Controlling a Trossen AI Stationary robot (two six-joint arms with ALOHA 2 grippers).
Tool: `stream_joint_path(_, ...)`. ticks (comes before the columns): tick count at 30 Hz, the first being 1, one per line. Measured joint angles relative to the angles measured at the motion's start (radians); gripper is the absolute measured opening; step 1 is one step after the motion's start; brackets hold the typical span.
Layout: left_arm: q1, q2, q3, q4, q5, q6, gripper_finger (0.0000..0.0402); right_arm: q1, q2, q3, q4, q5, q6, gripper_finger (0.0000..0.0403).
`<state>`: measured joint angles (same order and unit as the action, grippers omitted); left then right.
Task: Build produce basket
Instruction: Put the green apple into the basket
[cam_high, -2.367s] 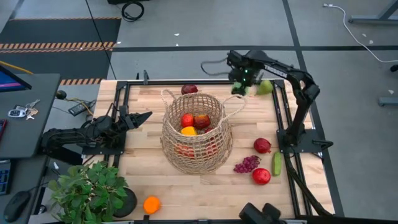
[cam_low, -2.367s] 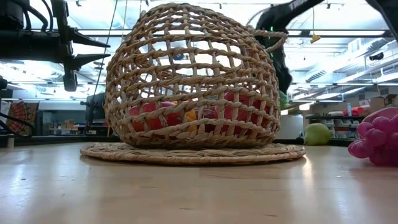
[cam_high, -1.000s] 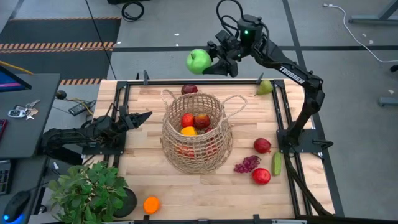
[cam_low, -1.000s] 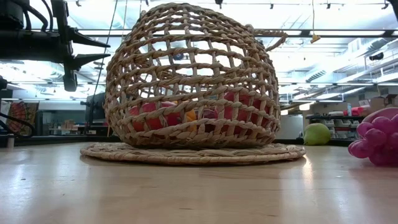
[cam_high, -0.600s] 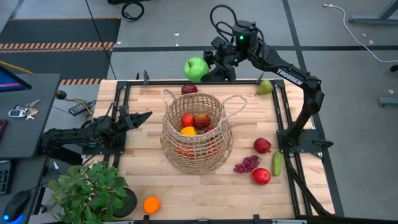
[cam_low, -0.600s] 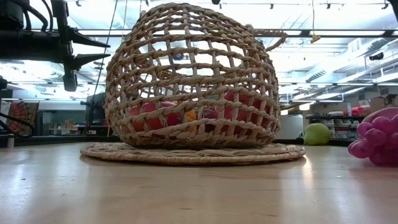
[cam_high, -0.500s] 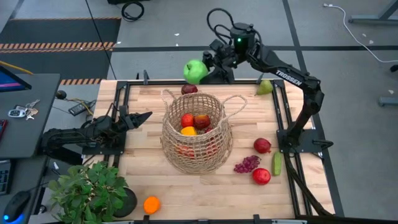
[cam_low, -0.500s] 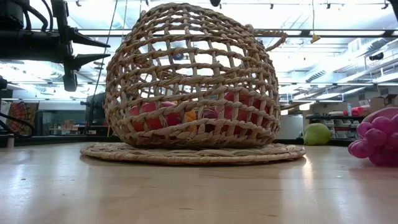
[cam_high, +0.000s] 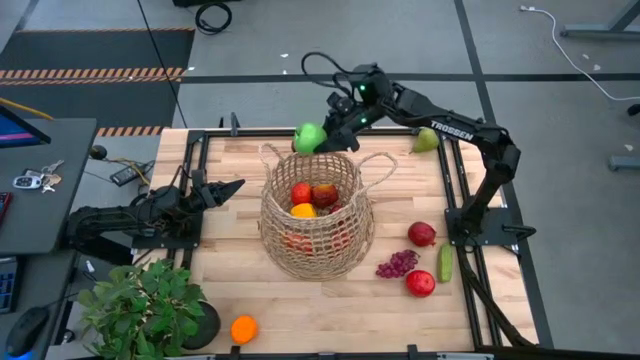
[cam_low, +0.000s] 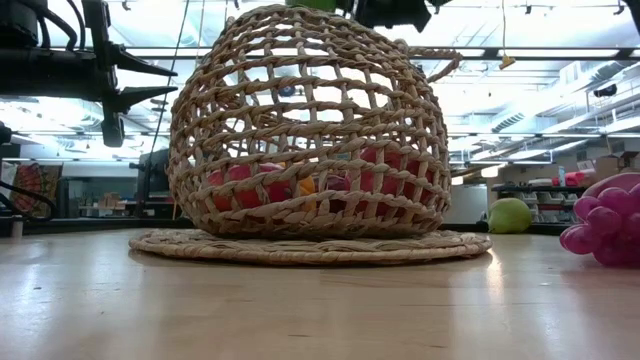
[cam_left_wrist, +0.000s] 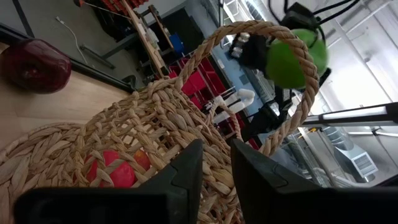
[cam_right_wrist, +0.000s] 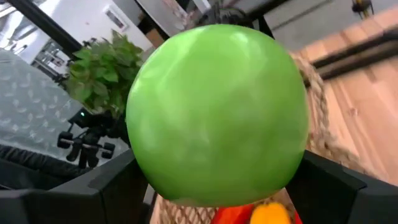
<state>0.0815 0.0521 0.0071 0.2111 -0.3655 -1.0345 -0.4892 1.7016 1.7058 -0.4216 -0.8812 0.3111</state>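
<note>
Two arms in play here, and we're only really watching one. Starting at the near edge of the bench (cam_high: 300, 305): an orange (cam_high: 243, 328) sits beside the potted plant (cam_high: 145, 308) at the near left corner. Over on the near right we've got a red apple (cam_high: 420, 283), a cucumber (cam_high: 444, 263) just beside it, purple grapes (cam_high: 397, 264) and a second red apple (cam_high: 421, 234) a bit further back.

Mid-bench is the basket (cam_high: 316, 215), upright on its woven mat (cam_low: 310, 245), already holding a couple of red pieces and something yellow-orange inside. The low view shows red fruit through the weave too.

The left end effector (cam_high: 228, 187) is parked at the left side of the bench, well apart from the basket, pointing toward it, fingers only slightly apart with nothing between them.

Further back, the right end effector (cam_high: 322, 135) is up over the basket's far rim, pinching a green apple (cam_high: 309, 138). In the right wrist view that apple (cam_right_wrist: 217, 112) fills most of the frame, dark fingers on both sides of it, basket rim just beyond. From the left wrist view we can see it hanging behind the loop handle (cam_left_wrist: 280, 74).

At the far edge, a pear (cam_high: 427, 140) sits at the right corner, and a dark red fruit (cam_left_wrist: 34, 65) lies on the bench behind the basket.
</note>
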Motion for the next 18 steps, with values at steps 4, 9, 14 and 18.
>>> stream_joint_path(4, 0.0, 0.0, 0.0, 0.0, 0.0, 0.0, 0.0091, -0.001, 0.0, -0.036, 0.001, 0.0, 0.001, 0.0333)
stream_joint_path(9, 0.0, 0.0, 0.0, 0.0, 0.0, 0.0, 0.0087, -0.003, 0.0, -0.048, -0.075, 0.005, -0.006, 0.0333)
stream_joint_path(14, 0.0, 0.0, 0.0, 0.0, 0.0, 0.0, 0.009, 0.026, 0.0, -0.048, -0.118, 0.063, -0.065, 0.0333)
stream_joint_path(18, 0.0, 0.0, 0.0, 0.0, 0.0, 0.0, 0.009, 0.048, 0.0, -0.048, -0.157, 0.139, -0.123, 0.0333)
